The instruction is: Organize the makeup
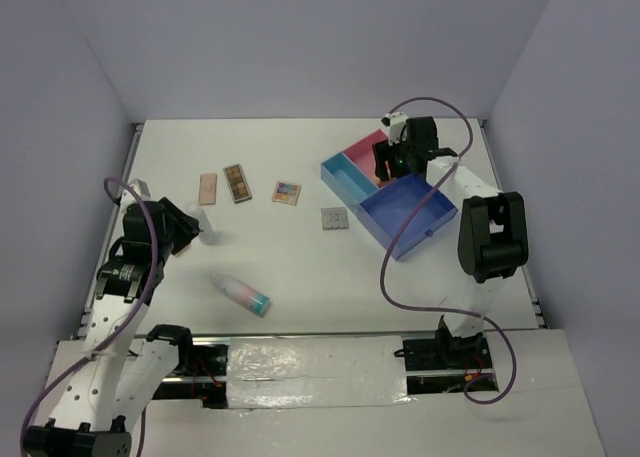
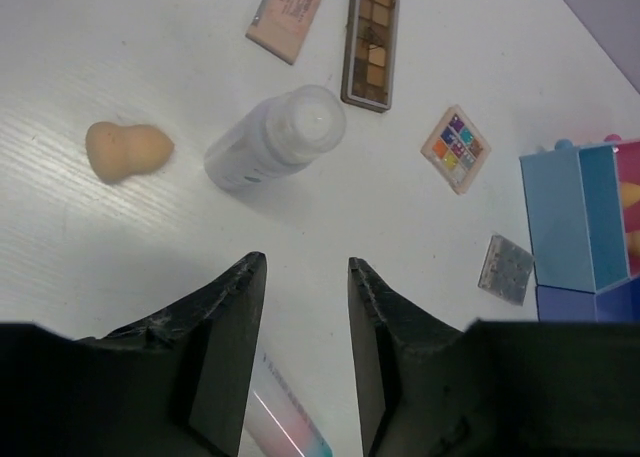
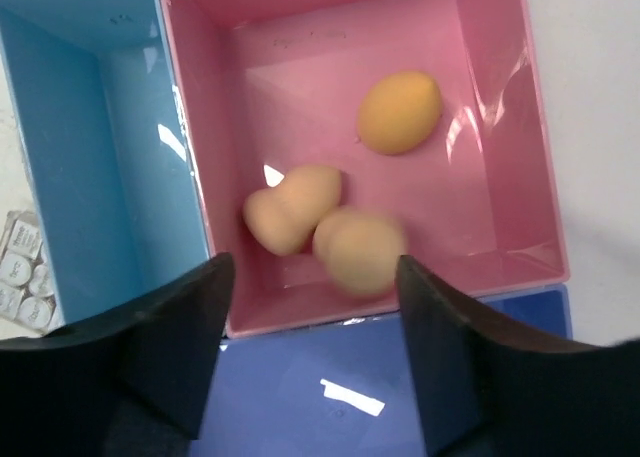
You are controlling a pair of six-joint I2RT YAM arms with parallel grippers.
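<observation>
Sponge first, at the far left of your left wrist view: a tan sponge (image 2: 125,149) lies alone on the white counter (image 2: 120,277), with the white bottle (image 2: 275,142) just to its right. Your left pincer (image 2: 305,267) is released, jaws apart with bare counter between the tips. The bottle sits straight ahead of that gap, near but touching neither finger. The teal-capped tube (image 1: 245,294) lies on the counter closer to the arm bases, apart from the pincer.

Beyond the bottle, the peach palette (image 2: 288,17) and brown palette (image 2: 372,42) lie side by side. Next come the multicoloured palette (image 2: 456,149) and the grey palette (image 2: 505,269), which is just beside the tray (image 2: 555,212).

On the right, your right pincer (image 3: 313,267) hangs released, jaws wide, over the tray's pink compartment (image 3: 300,67). Three sponges lie in it: a darker sponge (image 3: 400,112) alone, and a pear-shaped sponge (image 3: 290,207) touching a blurred sponge (image 3: 360,252), the pair between your fingers. A light blue compartment (image 3: 100,127) borders the pink one on the left and a dark blue compartment (image 3: 330,397) on the near side.

Pale lilac walls (image 1: 300,37) close the counter on three sides.
</observation>
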